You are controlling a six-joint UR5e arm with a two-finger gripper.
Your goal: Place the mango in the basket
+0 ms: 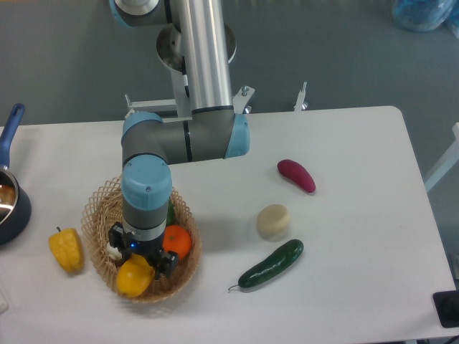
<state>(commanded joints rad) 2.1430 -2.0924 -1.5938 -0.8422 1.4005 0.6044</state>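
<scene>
The mango [134, 278] is a glossy yellow-orange oval fruit at the front of the round woven basket [96, 213]. My gripper [140, 261] points straight down over the basket and sits right on top of the mango. Its fingers are mostly hidden by the wrist, so I cannot tell whether they grip the mango or stand open around it. A smaller deep-orange round fruit [177, 242] lies in the basket beside the gripper, to its right.
A yellow bell pepper [66, 250] lies left of the basket. A dark pot with a blue handle [10, 188] is at the left edge. A cucumber [272, 264], a pale round item [273, 221] and a magenta vegetable [297, 175] lie to the right.
</scene>
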